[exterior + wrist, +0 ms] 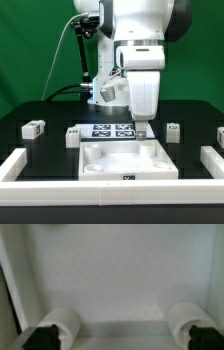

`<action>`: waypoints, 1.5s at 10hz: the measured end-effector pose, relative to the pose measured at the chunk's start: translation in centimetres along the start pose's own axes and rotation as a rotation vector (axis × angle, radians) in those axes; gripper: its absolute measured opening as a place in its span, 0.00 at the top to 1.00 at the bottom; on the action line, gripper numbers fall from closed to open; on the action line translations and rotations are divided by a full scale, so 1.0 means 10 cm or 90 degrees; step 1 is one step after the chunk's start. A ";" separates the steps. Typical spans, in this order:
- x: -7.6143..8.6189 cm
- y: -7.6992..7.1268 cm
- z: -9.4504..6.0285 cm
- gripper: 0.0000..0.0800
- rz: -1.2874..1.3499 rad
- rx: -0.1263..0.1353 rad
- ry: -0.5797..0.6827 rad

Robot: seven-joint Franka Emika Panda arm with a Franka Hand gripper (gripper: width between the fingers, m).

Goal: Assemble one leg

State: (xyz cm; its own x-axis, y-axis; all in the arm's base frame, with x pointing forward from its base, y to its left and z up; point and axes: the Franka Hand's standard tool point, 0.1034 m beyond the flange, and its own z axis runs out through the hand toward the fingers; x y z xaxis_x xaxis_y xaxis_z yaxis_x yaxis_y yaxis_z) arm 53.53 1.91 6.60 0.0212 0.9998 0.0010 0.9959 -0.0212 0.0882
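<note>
Gripper (141, 126) hangs wide and empty above the white panel (120, 158); it should probably straddle the leg (173, 131) beside it squarely.

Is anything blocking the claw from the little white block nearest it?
Nothing visible does. The gripper hangs open over the panel, and only the panel's right rim and bare table lie between it and the nearest leg, toward the exterior view's right.

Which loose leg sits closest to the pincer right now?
The leg just to the exterior view's right of the pincer; the others lie farther off.
</note>
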 end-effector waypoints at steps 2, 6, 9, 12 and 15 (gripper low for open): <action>0.00 0.00 0.00 0.19 0.000 0.000 0.000; -0.19 -0.25 0.10 0.19 -0.005 0.024 -0.002; -0.35 -0.61 0.34 0.19 0.009 0.052 0.003; -0.32 -0.68 0.55 0.19 0.015 0.062 0.011; -0.29 -0.63 0.52 0.21 0.023 0.056 0.011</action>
State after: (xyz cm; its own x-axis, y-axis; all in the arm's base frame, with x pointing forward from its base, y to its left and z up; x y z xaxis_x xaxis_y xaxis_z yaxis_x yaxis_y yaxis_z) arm 47.62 -0.82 0.88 0.0562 0.9982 0.0195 0.9984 -0.0562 0.0000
